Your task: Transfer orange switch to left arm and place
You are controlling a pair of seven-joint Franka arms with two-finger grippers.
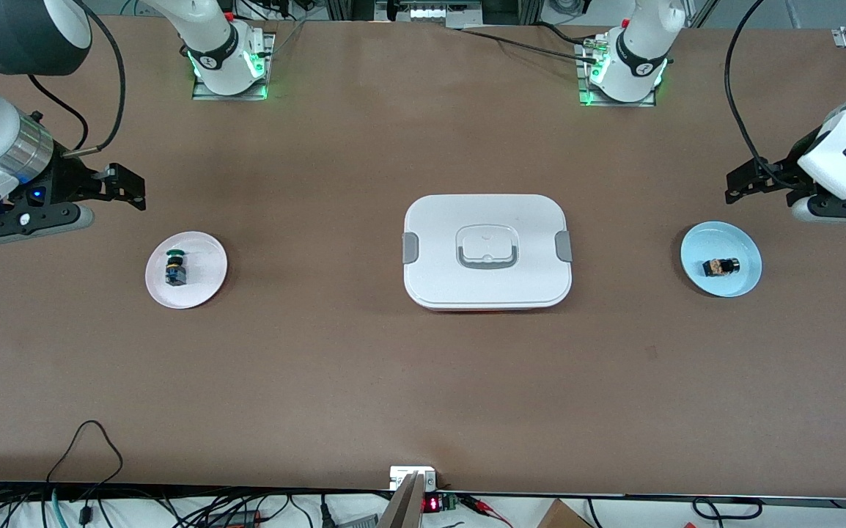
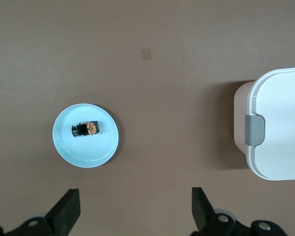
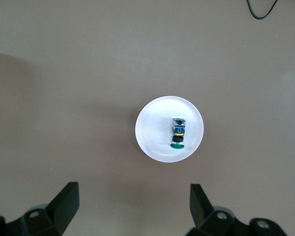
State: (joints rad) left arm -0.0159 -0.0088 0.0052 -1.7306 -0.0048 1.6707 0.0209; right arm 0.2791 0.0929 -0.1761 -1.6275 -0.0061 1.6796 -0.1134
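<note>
The orange switch [image 1: 721,267] is lying on its side in the blue plate [image 1: 742,242] toward the left arm's end of the table, well apart from the box [image 1: 487,251] at mid-table. The left gripper [image 2: 135,209] is hovering by that plate, fingers spread apart; the right gripper [image 3: 134,206] is waiting, likewise spread, near the white plate [image 1: 203,282] carrying the green-capped switch [image 1: 174,266].

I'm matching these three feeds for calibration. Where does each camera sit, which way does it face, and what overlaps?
Front view: high across the table, facing both bases; shows the box, both arms, the right pincer and the left pincer.
Left wrist view: on the left wrist, looking down past open fingers at the orange switch on its blue plate.
Right wrist view: looking down past open fingers at the green-capped switch on a white plate.
Shared: front and left wrist views both show the box.
</note>
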